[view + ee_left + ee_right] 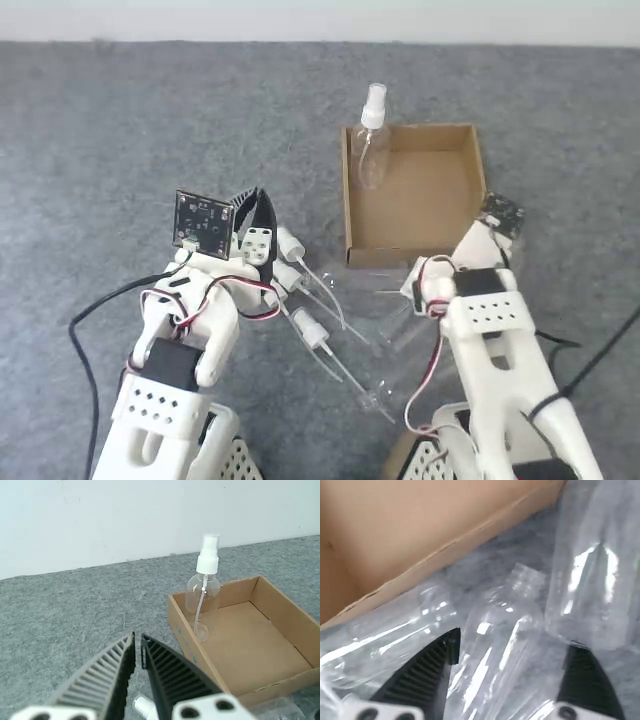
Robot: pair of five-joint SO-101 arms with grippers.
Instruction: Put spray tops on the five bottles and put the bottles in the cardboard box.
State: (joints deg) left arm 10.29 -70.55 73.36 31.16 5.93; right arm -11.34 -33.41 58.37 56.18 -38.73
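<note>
Starting at your left, the left gripper (138,652) is closed to a thin slit with nothing in it, hanging over the grey carpet (150,120) just above the white plastic spray tops with long thin dip tubes (291,243). Those tubes lie crossed over one another, so lifting one top may well drag its neighbour along. Further right, the shallow brown cardboard box (415,256) holds one clear plastic bottle already fitted with a white spray top (371,150), upright in its far corner. Just in front of the box, the clear uncapped plastic bottles (495,635) lie touching each other, and the right gripper (514,645) stands wide open astride one of them. Close carelessly and a finger could catch the next bottle, or the smooth round body could squirt out. The right wrist view gives you the bare threaded neck and that straddle, which the arm covers from the high view; the high view gives you the tangle of tubes.
</note>
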